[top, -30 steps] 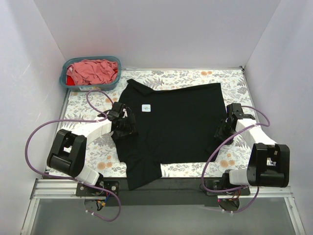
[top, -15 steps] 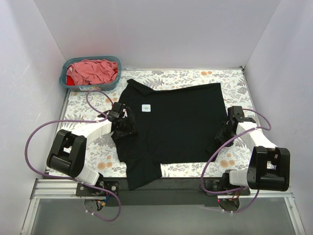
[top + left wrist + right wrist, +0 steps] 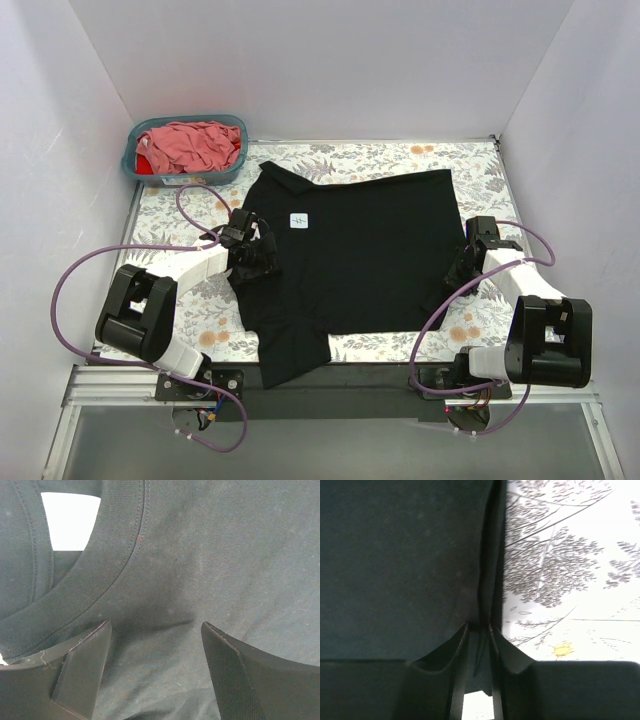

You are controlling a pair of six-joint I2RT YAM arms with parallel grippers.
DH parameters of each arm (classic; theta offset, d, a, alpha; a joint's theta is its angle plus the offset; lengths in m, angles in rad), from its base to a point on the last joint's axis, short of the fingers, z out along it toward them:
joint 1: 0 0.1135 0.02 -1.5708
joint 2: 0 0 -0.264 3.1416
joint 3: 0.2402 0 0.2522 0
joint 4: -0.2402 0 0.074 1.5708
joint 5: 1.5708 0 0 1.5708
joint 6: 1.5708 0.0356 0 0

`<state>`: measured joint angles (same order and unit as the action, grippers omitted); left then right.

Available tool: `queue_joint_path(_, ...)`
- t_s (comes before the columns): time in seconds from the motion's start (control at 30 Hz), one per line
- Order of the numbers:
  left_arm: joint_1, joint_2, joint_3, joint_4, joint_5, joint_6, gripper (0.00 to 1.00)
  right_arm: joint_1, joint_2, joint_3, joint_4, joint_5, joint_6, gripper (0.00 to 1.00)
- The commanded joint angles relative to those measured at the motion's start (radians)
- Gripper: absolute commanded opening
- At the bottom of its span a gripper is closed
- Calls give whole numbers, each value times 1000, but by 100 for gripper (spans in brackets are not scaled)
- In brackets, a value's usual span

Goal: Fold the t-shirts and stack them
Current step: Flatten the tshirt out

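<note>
A large black t-shirt (image 3: 370, 250) lies spread flat on the floral table cover, collar at the left, with a white mark (image 3: 298, 220) near it. My left gripper (image 3: 262, 262) hovers open just below the collar (image 3: 75, 590). Bare black cloth (image 3: 165, 580) lies between its fingertips (image 3: 95, 645), and nothing is pinched. My right gripper (image 3: 460, 268) is at the shirt's right edge. In the right wrist view its jaws (image 3: 478, 626) are closing on the hem (image 3: 490, 555). Pink and red t-shirts (image 3: 190, 145) are heaped in the basket.
The teal plastic basket (image 3: 133, 167) stands at the back left corner, on the table cover (image 3: 570, 555). White walls close in on both sides and the back. Purple cables loop beside each arm. The shirt's lower sleeve hangs over the front rail (image 3: 290, 370).
My right gripper has slid a little toward the shirt's right hem and its jaws are closing on it. The left gripper and the shirt have stayed put.
</note>
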<state>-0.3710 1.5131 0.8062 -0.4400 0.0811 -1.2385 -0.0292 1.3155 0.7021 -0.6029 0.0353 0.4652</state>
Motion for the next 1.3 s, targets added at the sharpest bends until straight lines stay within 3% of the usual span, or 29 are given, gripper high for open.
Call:
queue_joint_path(0.0,0,25,-29,-8,-50,7,72,-17,1,-4,8,60,-13,25)
queue_joint_path(0.2,1,25,-25,-11,-53,7,72,-43,-2,-1,2,98,-37,1)
queue_joint_path(0.43,0,24,-27,-14,-53,7,72,-80,-16,7,-3,98,-68,1)
queue_joint_path(0.47,0,25,-25,-14,-53,7,72,-80,-22,8,6,81,-74,3)
queue_joint_path(0.53,0,25,-25,-14,-52,7,72,-80,-35,-3,25,23,-79,23)
queue_joint_path(0.6,0,27,-22,-14,-50,7,72,-80,-70,-19,55,-15,-71,34)
queue_joint_path(0.7,1,27,-24,-14,-50,7,72,-80,-120,-33,100,-28,-63,39)
queue_joint_path(0.87,1,27,-24,-14,-49,7,72,-80,-151,-58,156,-107,-42,42)
queue_joint_path(1.27,0,32,-24,-16,-49,10,72,-80,-105,-111,232,-127,-16,42)
